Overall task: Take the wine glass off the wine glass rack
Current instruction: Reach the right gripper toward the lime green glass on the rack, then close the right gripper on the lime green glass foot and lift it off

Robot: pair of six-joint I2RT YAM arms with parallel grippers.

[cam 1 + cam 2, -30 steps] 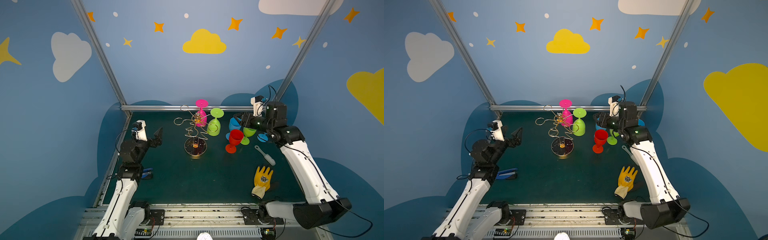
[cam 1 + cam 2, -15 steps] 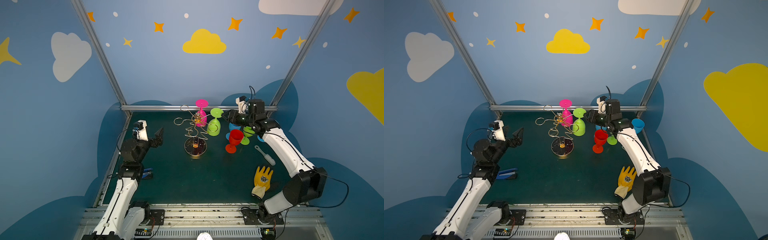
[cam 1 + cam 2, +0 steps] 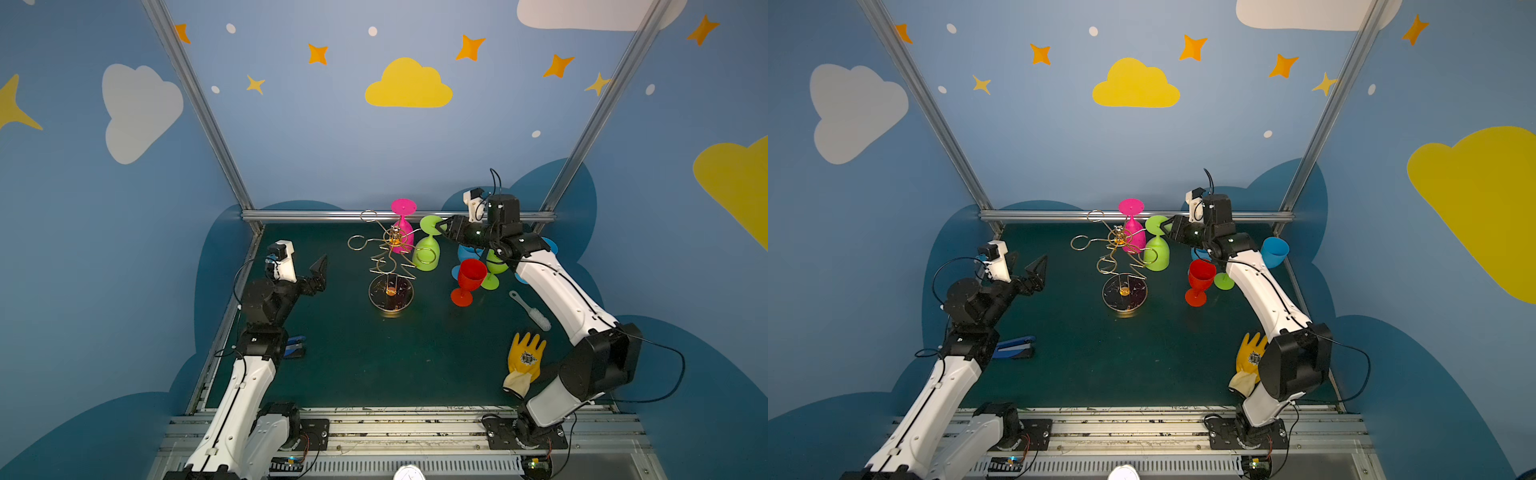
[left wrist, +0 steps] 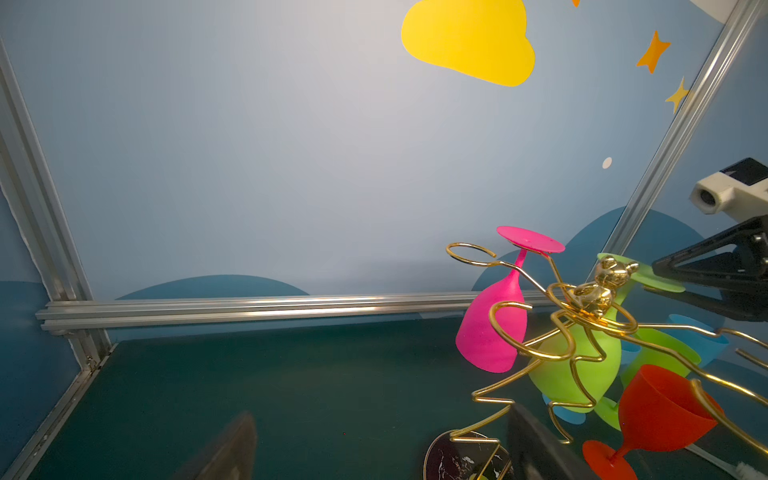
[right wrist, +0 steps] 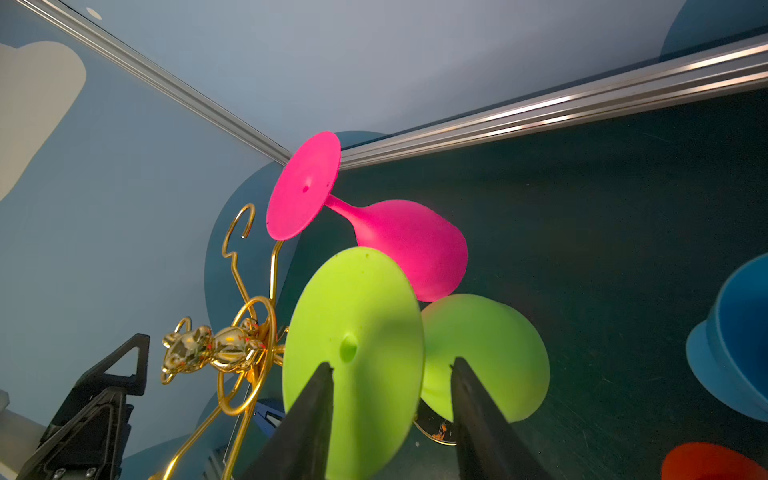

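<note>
Fingers (image 5: 307,415) of the right gripper (image 5: 390,363) stand parted on either side of the flat round foot of the green wine glass (image 3: 428,253), not yet pinching it. That glass hangs bowl-down from a loop of the rack (image 3: 390,296), stem upright, straight ahead of them, beside a pink glass (image 3: 402,240). Farther off, the left gripper (image 3: 1026,266) is spread wide. Both glasses look matte and rubbery. The rack is thin glossy gold wire.

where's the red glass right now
In a top view the red glass stands upright on the table, right of the gold rack, beside a standing green glass.
</note>
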